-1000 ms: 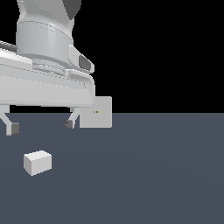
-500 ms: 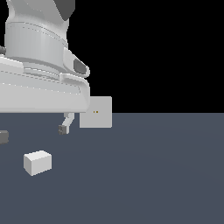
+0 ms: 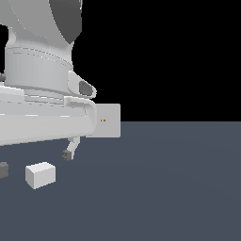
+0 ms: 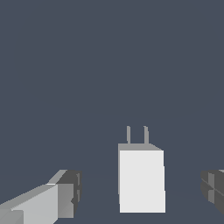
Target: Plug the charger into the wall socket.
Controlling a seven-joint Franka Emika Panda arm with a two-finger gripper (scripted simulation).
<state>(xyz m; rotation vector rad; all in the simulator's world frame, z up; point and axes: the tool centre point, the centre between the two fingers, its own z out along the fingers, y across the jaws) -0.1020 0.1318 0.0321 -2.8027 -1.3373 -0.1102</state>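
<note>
The charger (image 3: pixel 40 175) is a small white block lying on the dark floor at the exterior view's left. In the wrist view the charger (image 4: pixel 141 179) shows two thin prongs (image 4: pixel 137 134) at one end. My gripper (image 3: pixel 35 162) is open and low over it, with one fingertip (image 3: pixel 67 154) on either side. In the wrist view the gripper (image 4: pixel 139 189) straddles the block, and its fingers (image 4: pixel 65 192) are clear of the block's sides. The wall socket (image 3: pixel 107 121) is an upright white square plate with two orange dots, partly hidden behind my arm.
The large white arm body (image 3: pixel 42 94) fills the upper left of the exterior view. The dark grey floor (image 3: pixel 164 188) stretches to the exterior view's right under a black background.
The gripper has come down toward the floor and shifted slightly to the exterior view's left, so its fingers now stand beside the charger. The charger and socket have not moved.
</note>
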